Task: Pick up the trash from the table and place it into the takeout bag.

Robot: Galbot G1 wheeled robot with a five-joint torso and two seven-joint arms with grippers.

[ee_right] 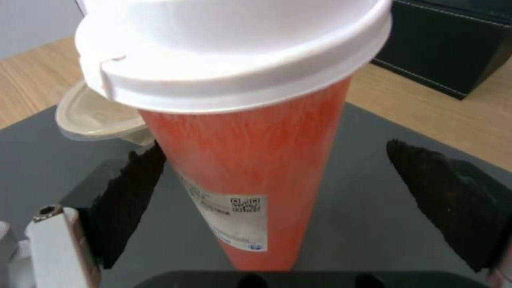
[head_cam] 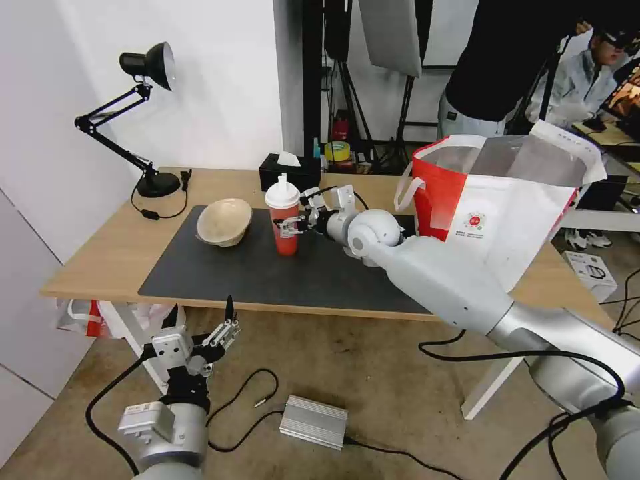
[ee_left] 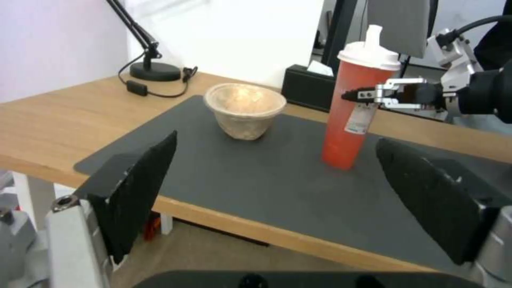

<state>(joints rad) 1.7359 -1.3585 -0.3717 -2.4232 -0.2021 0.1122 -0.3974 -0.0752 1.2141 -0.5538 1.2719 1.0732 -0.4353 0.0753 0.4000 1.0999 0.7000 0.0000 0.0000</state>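
Left gripper [head_cam: 223, 333] parked, fingers apart, empty, off table [head_cam: 113, 257] front edge.
R gripper [head_cam: 291, 225] open round red cup [head_cam: 283, 217], not clamped yet; cup upright on mat [head_cam: 267, 277], paper bowl [head_cam: 224, 221] beside, bag [head_cam: 493, 220] opposite side. Grip mid-body, below lid; squeeze gently, lift straight.

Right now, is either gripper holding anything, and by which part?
Nothing is held. The right gripper stands open around the red drink cup's upper body, below the lid, fingers not closed on it. The left gripper is held open in front of the table edge.
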